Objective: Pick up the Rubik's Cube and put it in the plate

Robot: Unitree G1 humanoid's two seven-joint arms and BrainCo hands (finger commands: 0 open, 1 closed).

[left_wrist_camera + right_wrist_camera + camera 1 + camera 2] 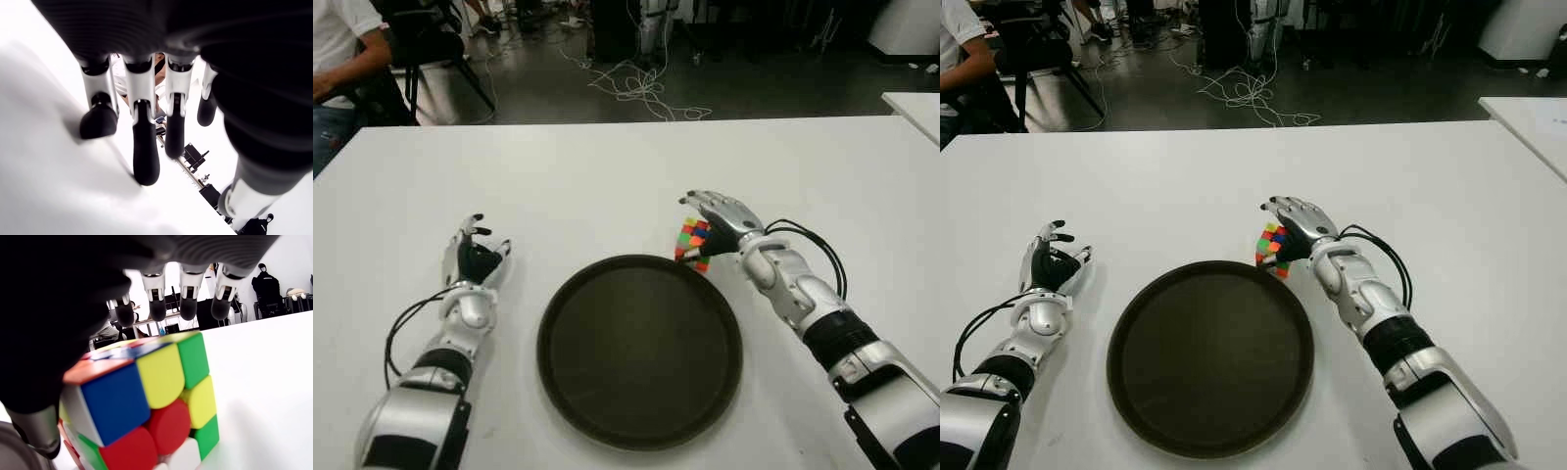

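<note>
The Rubik's Cube (693, 244) stands on the white table (607, 176), right against the far right rim of the round dark plate (636, 357). My right hand (688, 225) hovers over the cube from the right. In the right wrist view its fingers (188, 303) reach straight out past the top of the cube (142, 401), uncurled, and the thumb sits beside one face. The plate holds nothing. My left hand (476, 257) shows left of the plate, fingers relaxed and empty.
A black cable (813, 240) loops beside my right forearm. Beyond the table's far edge are a seated person (337, 59), a chair and floor cables (641, 93). Another white table (915, 108) stands at the far right.
</note>
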